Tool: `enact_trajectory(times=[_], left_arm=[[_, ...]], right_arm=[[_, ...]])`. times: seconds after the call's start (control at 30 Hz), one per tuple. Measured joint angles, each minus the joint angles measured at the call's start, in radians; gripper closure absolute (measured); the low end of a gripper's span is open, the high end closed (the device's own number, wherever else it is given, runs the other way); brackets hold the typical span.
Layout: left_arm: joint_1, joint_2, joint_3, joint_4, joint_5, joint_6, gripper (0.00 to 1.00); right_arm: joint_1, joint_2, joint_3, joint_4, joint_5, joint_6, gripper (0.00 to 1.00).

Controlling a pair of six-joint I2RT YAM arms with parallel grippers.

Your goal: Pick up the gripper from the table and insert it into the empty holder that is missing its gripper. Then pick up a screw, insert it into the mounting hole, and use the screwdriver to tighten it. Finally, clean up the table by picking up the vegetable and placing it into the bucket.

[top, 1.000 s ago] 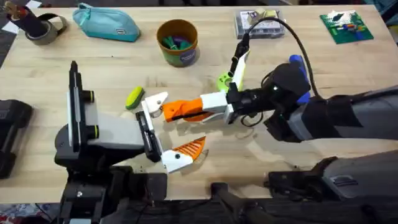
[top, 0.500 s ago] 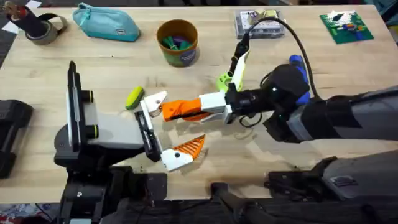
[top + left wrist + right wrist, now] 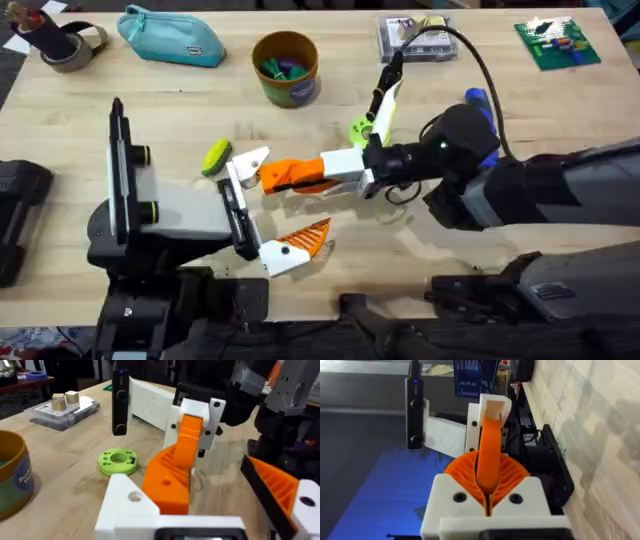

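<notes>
**benchwatcher:** Over at the left half of the table, the right gripper (image 3: 487,480) is clamping the gripper (image 3: 167,480), that little orange wedge, edge-on between its ribbed pads. It's pressing the wedge's end against the empty holder (image 3: 248,161). From where I'm standing, the holder looks like one of the two white mounts of the left gripper (image 3: 272,205), whose jaws are sitting wide apart. The other mount is already wearing its orange finger.

**torque_tom:** So it's touching but not seated?

**benchwatcher:** That's how I'm reading it. The wedge is lying against the white mount, just off its open hole, and looks a bit skewed to it. If I were driving, I'd be squaring the wedge to the mount's face first. Then I'd be sliding it in slowly along the mount and lining up its hole with the mount's hole. I wouldn't be loosening the pinch until it's sitting flush, or the screw is going to be a pain.

**torque_tom:** And the rest?

**benchwatcher:** All waiting. The screwdriver (image 3: 478,99) is peeking out blue behind the right arm, the vegetable (image 3: 215,157) is lying just beside the holder, and the bucket (image 3: 286,68) is sitting farther back.
</notes>
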Motion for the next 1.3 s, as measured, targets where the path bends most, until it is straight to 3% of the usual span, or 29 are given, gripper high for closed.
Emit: enact_trajectory(times=[0.5,0.8,1.3], left_arm=[[0.0,0.0,0.0,0.0,-0.001,-0.009,0.015],[0.004,0.0,0.0,0.001,-0.009,-0.009,0.015],[0.006,0.0,0.0,0.002,-0.008,-0.008,0.014]], right_arm=[[0.043,0.088,0.049,0.034,0.027,-0.036,0.987],[0.044,0.159,0.132,0.034,0.002,-0.036,0.986],[0.02,0.169,0.182,-0.024,-0.071,-0.037,0.987]])
